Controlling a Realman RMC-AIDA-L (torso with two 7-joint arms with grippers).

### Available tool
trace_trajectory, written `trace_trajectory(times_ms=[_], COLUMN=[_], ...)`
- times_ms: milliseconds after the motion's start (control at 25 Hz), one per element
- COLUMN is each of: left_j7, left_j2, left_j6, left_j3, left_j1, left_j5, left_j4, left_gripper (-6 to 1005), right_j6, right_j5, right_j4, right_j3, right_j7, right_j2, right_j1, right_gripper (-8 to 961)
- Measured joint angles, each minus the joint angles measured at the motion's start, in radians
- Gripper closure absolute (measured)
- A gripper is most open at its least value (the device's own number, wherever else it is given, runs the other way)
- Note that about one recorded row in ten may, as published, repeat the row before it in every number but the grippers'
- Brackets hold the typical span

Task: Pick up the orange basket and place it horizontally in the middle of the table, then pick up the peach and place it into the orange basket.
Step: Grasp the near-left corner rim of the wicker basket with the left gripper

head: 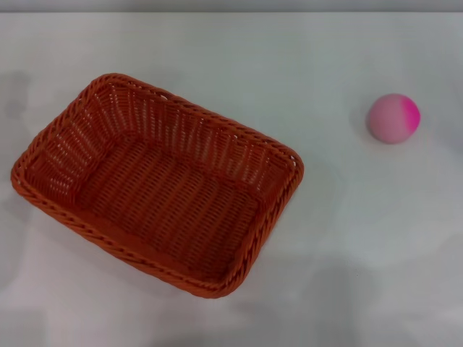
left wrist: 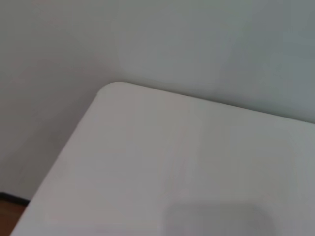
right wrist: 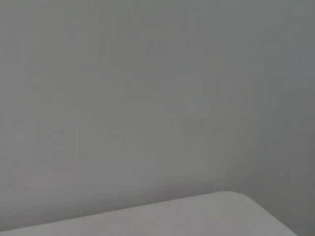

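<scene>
The orange basket [head: 155,184] lies on the white table [head: 347,238], left of centre in the head view, turned at a slant with its long side running from upper left to lower right. It is empty inside. The peach [head: 393,118] rests on the table at the right, well apart from the basket, its magenta blush toward the right. Neither gripper shows in any view. The left wrist view holds a rounded table corner [left wrist: 110,88] and a grey wall. The right wrist view shows another table corner [right wrist: 236,196] under the wall.
The table's far edge [head: 231,13] runs along the top of the head view. Bare white surface lies between basket and peach and in front of them. A strip of brown floor [left wrist: 10,206] shows beside the table in the left wrist view.
</scene>
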Motion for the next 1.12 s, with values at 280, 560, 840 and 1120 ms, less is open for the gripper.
trace_trajectory(times_ms=[280, 560, 840, 1120], left_j7=[0.002, 0.003, 0.004, 0.005], left_j2=[0.053, 0.099, 0.127, 0.134], left_j6=[0.139, 0.211, 0.235, 0.289], left_j3=[-0.025, -0.041, -0.087, -0.073], left_j1=[-0.105, -0.206, -0.282, -0.329], left_j5=[-0.015, -0.029, -0.046, -0.080], left_j4=[0.051, 0.137, 0.225, 0.223], left_gripper=[123, 122, 122, 122], right_j6=[0.000, -0.003, -0.005, -0.005], right_j5=[0.000, 0.000, 0.000, 0.000], right_j4=[0.003, 0.000, -0.002, -0.003], right_j3=[0.001, 0.002, 0.002, 0.001], right_j7=[0.000, 0.000, 0.006, 0.010], right_j2=[0.000, 0.000, -0.004, -0.009], right_j1=[-0.002, 0.005, 0.007, 0.007], right_gripper=[95, 95, 96, 96])
